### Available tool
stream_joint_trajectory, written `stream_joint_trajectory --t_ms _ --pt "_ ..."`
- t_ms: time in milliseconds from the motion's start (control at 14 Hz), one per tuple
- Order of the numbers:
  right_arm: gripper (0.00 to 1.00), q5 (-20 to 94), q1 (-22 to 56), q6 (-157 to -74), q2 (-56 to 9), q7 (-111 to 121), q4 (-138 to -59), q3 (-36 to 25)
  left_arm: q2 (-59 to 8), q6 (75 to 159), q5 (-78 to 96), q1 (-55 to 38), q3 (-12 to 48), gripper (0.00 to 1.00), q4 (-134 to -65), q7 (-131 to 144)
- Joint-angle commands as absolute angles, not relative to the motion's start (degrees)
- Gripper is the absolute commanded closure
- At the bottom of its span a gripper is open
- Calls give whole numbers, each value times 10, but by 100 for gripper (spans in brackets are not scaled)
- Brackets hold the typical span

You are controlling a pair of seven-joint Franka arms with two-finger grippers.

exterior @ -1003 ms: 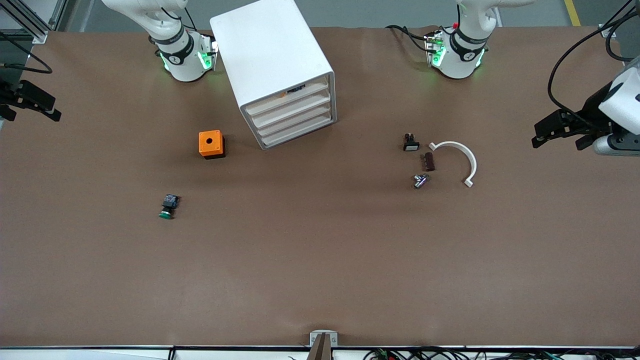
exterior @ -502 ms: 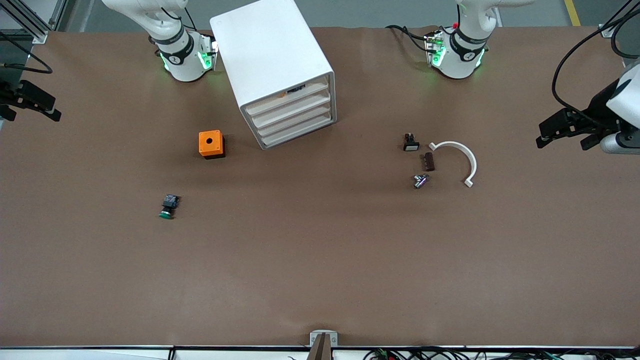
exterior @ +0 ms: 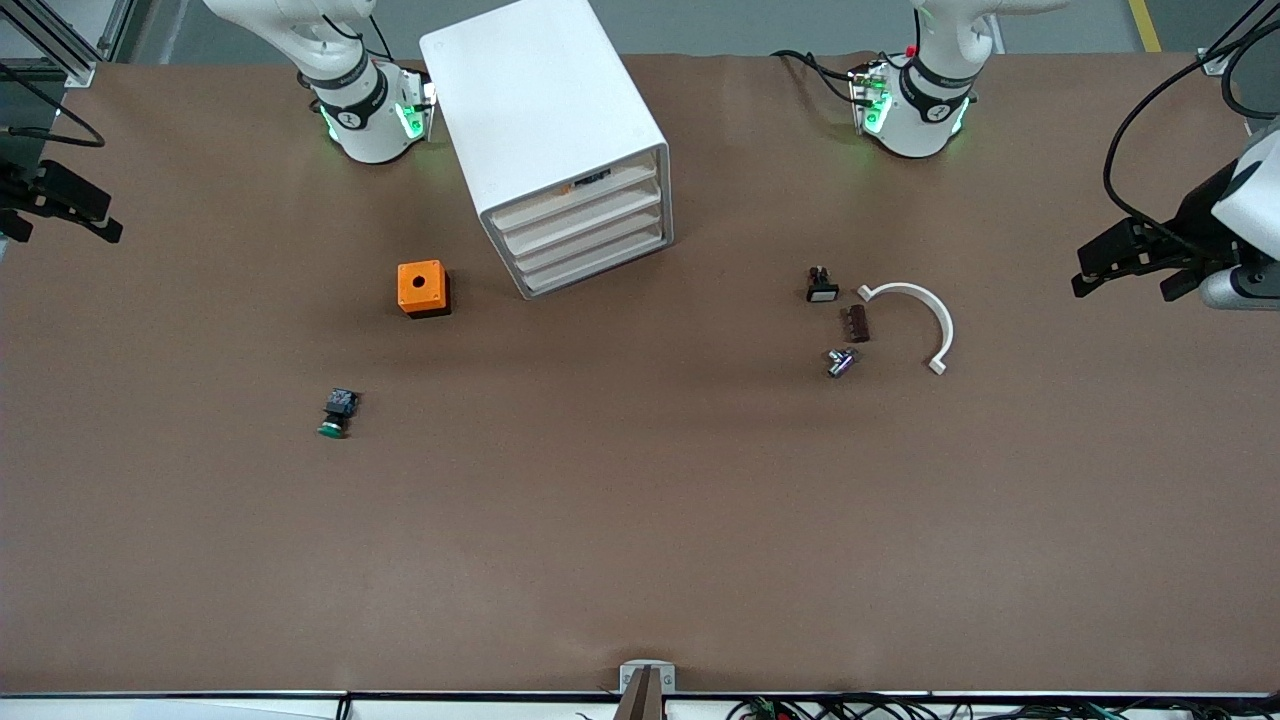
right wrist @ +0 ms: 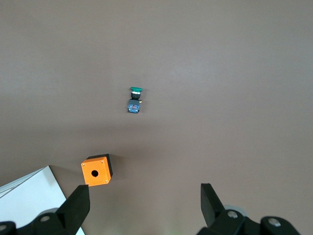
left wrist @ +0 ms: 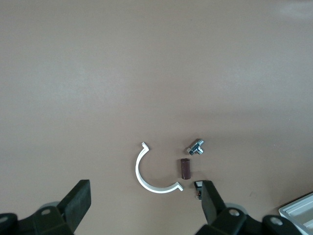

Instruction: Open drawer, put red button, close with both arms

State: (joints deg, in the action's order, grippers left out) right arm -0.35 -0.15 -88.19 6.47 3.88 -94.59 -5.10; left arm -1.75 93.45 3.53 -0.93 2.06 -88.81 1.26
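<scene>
The white drawer cabinet [exterior: 545, 120] stands near the arms' bases, and its several drawer fronts [exterior: 590, 235] all sit flush and shut. No red button shows in any view. My left gripper [exterior: 1125, 285] hangs open and empty over the left arm's end of the table. In its wrist view the left gripper [left wrist: 144, 196] is high above a group of small parts. My right gripper [exterior: 65, 237] hangs open and empty over the right arm's end. From its wrist camera the right gripper [right wrist: 145, 196] looks down on a green-capped button and an orange box.
A green-capped button [exterior: 337, 412] [right wrist: 134, 100] lies on its side nearer the front camera than the orange box [exterior: 422, 288] [right wrist: 96, 170]. Toward the left arm's end lie a white curved bracket [exterior: 925, 315] [left wrist: 146, 181], a brown block [exterior: 857, 323], a metal fitting [exterior: 840, 361] and a small black switch [exterior: 821, 285].
The left gripper has drifted slightly outward toward its end of the table. The right arm and the things on the table have not moved.
</scene>
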Motion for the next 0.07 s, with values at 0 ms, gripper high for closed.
stream_joint_trajectory --t_ms 0 --pt "0 -12 -3 -884 77 42 -957 -47 -20 925 21 -10 20 0 -878 15"
